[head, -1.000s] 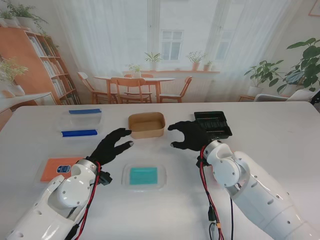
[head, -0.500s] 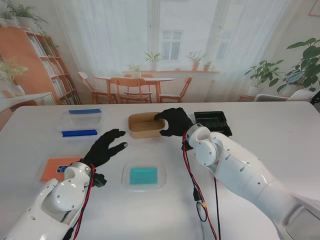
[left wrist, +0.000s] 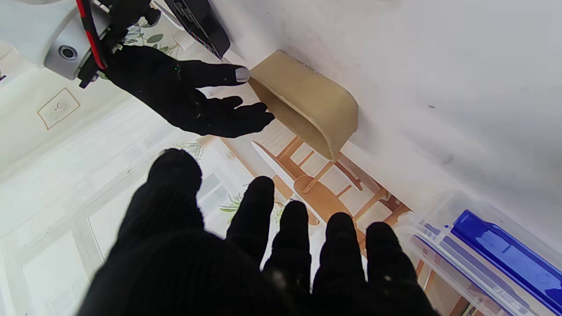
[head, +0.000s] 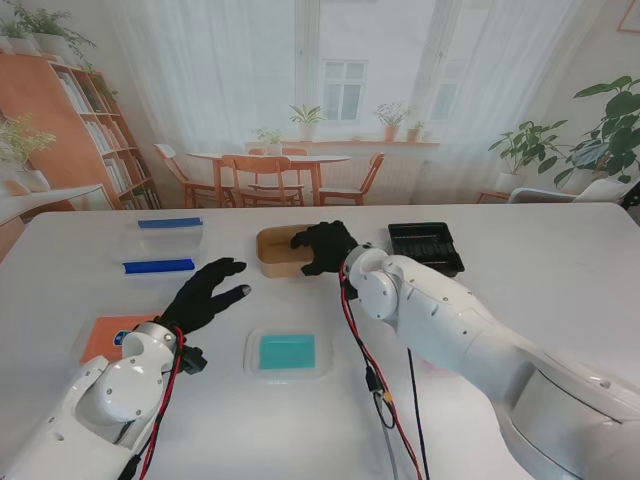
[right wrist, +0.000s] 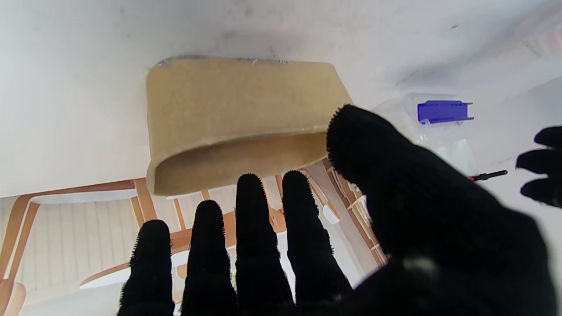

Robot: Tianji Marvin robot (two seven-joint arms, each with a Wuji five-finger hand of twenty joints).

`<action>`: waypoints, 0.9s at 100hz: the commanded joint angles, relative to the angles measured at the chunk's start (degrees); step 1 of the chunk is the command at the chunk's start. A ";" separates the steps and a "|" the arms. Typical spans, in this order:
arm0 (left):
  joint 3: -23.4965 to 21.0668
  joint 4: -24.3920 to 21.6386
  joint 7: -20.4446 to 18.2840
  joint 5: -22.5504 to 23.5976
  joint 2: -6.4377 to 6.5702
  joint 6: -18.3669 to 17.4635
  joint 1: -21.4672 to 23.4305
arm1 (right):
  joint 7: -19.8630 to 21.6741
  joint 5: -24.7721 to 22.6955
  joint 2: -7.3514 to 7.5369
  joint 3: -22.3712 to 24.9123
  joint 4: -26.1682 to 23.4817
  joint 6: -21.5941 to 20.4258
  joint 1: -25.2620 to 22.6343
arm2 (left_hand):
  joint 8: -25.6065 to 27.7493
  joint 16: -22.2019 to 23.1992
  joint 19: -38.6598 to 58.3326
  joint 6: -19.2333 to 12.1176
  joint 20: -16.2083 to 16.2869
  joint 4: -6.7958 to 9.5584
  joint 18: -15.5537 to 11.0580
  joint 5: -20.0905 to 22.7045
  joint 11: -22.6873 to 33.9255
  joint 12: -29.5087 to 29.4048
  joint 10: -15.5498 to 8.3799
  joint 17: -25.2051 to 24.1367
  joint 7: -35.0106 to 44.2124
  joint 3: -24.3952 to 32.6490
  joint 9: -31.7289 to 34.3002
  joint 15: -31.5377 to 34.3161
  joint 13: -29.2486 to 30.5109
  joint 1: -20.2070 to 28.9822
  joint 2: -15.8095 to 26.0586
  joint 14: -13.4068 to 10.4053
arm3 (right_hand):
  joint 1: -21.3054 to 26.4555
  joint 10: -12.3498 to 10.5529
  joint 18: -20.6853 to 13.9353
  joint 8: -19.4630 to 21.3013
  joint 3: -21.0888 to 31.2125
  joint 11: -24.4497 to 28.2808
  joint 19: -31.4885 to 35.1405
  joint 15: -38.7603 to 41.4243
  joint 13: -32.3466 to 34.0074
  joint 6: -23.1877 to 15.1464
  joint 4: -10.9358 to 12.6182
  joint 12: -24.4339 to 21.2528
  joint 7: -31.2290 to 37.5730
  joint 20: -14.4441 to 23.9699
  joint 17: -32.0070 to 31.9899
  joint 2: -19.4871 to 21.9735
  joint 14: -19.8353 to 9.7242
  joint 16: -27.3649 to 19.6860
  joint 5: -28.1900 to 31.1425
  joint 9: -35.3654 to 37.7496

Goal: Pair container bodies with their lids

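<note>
tub (head: pixel 280 251): one tan, matte, rounded-rectangular paper body, far centre of table (head: pixel 560 300) | right hand (head: pixel 322 246): over tub's right end, fingers spread, thumb at its rim, firm grip not visible | left hand (head: pixel 203 293): spread, holding nothing, nearer me | lids: teal (head: pixel 287 352), orange (head: pixel 112 336) | clear box (head: pixel 160 243), two blue clips | black tray (head: pixel 425 246)

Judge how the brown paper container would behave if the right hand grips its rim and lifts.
The brown container looks thin-walled and empty, so probably light. Its rim may flex under the right hand. Its wide flat base suggests it would slide rather than tip.
</note>
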 commanded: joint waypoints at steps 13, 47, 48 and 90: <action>-0.33 -0.77 -0.49 0.25 0.17 0.11 0.52 | -0.64 0.31 -3.68 -2.24 6.56 -1.96 1.92 | 0.82 0.39 0.81 -0.88 0.85 0.78 -2.89 0.79 1.14 0.48 -1.67 -0.90 0.56 -0.94 0.65 1.15 0.75 2.43 -0.04 -2.21 | -0.25 1.24 -1.82 0.65 1.70 1.60 -1.98 1.61 -2.39 1.79 -1.58 1.06 1.04 1.48 -1.14 -2.08 -0.86 0.98 -2.06 -2.01; -0.85 -1.73 -0.84 0.72 0.28 0.72 1.08 | -3.49 0.38 -9.23 -5.27 18.30 -5.44 4.64 | 0.82 0.36 0.80 -0.84 0.90 0.77 -2.87 0.81 1.17 0.50 -1.66 -0.91 0.56 -0.92 0.67 1.14 0.74 2.43 -0.02 -2.21 | 1.02 2.71 -0.86 1.25 3.58 5.46 0.28 4.96 1.38 3.37 -1.63 2.16 4.38 2.70 -0.25 -2.44 0.97 1.68 0.34 3.14; -0.86 -1.74 -0.84 0.71 0.28 0.73 1.09 | -3.55 0.36 -9.34 -5.34 18.53 -5.50 4.68 | 0.81 0.35 0.80 -0.83 0.90 0.77 -2.87 0.77 1.17 0.50 -1.56 -0.91 0.54 -0.92 0.66 1.12 0.69 2.46 -0.08 -2.09 | 1.11 2.83 -0.81 1.29 3.68 5.78 0.43 5.15 1.68 3.47 -1.64 2.29 4.63 2.70 -0.22 -2.50 1.08 1.72 0.63 3.66; -0.88 -1.88 -0.84 0.33 0.25 0.74 1.31 | -5.25 -0.32 -11.39 -7.31 23.42 -7.04 4.97 | 0.81 0.37 0.78 -0.80 0.92 0.77 -2.85 0.83 1.19 0.51 -1.63 -0.90 0.55 -0.92 0.69 1.16 0.73 2.45 -0.03 -2.18 | 8.22 4.92 0.17 -1.63 6.45 15.69 12.07 10.95 15.06 2.15 -6.84 6.96 22.35 -3.61 0.29 -5.54 2.29 1.83 12.75 23.44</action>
